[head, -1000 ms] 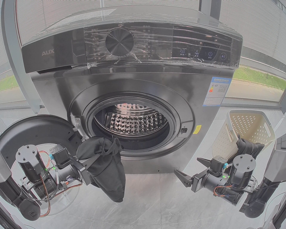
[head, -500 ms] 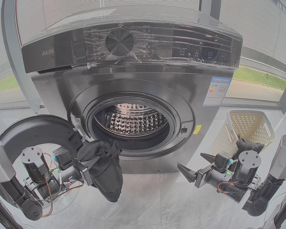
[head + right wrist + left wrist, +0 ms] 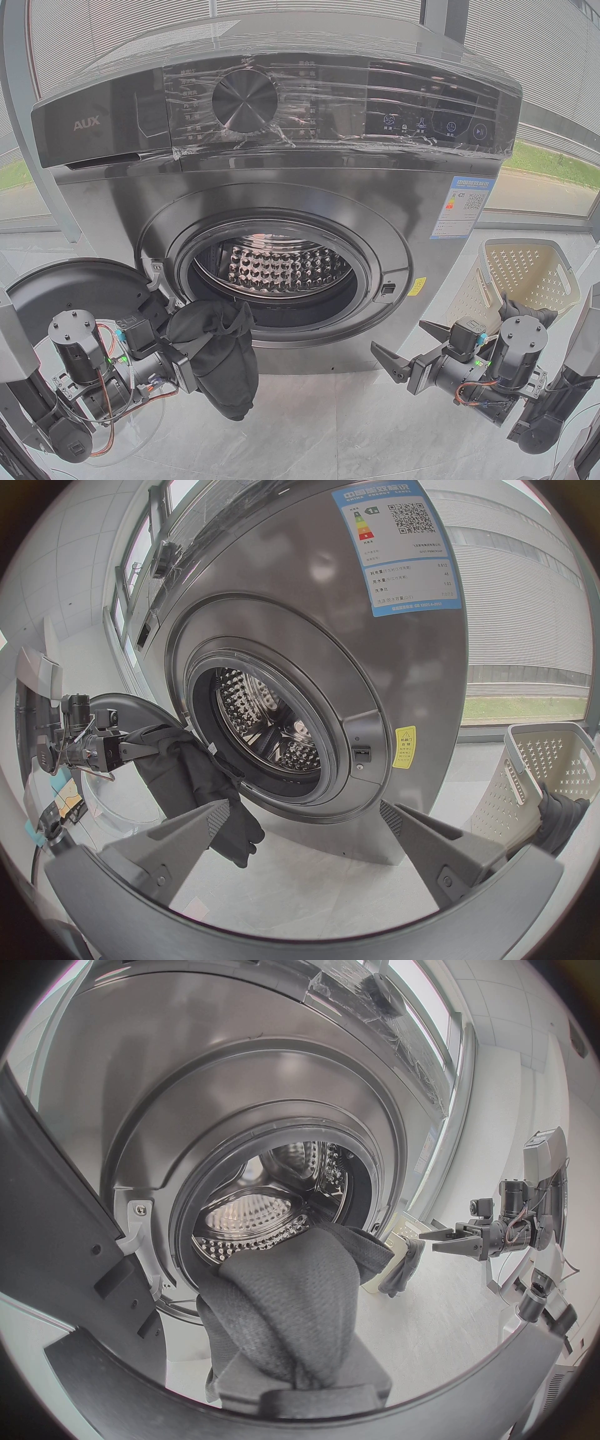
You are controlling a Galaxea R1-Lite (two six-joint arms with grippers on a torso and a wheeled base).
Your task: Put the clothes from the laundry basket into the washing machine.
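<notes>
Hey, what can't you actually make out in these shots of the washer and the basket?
- Basket interior: head view, lower part behind the right arm; beyond the second dark garment on its rim, contents unknown.
- Drum floor: head view, shadowed below the opening's lip.
- Left gripper fingertips: left wrist view, buried in the dark garment.
- Label print: head view, too small.

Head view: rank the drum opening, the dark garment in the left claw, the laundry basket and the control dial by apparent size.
1. drum opening
2. laundry basket and dark garment: about alike; the garment hangs nearer the camera, so I won't rank them against each other.
3. control dial
</notes>
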